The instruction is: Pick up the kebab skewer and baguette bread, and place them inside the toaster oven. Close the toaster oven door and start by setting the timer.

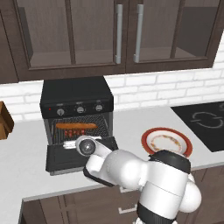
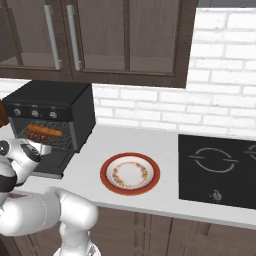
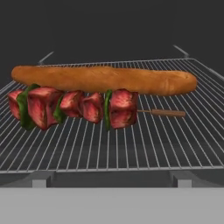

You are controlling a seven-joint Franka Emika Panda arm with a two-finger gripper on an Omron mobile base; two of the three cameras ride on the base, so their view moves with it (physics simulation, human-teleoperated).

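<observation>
The toaster oven is the fixed mark here; it stands on the pale tabletop against the white brick wall, below dark wood cabinets with glass fronts. To the left of the oven, at the edge of the left base view, a brown wooden block sits on the tabletop. The oven is black, with three round knobs in a row above its mouth. The toaster oven door hangs dropped open in front of the oven, lying flat and low.

Inside the oven, on the wire rack, lies the baguette bread, long and orange-brown, set across the rack toward the back. Just in front of it, alongside and near the rack's left half, lies the kebab skewer, with red meat chunks and green pieces between them and its bare stick end pointing right. Whether bread and skewer touch cannot be told.

The white arm reaches to the oven mouth, above the open door. The claw itself is hidden behind the wrist in both base views; its fingers are spread wide and hold nothing.

To the right of the oven, well apart, a red-rimmed plate rests on the tabletop. Farther right again is a flat black cooktop.
</observation>
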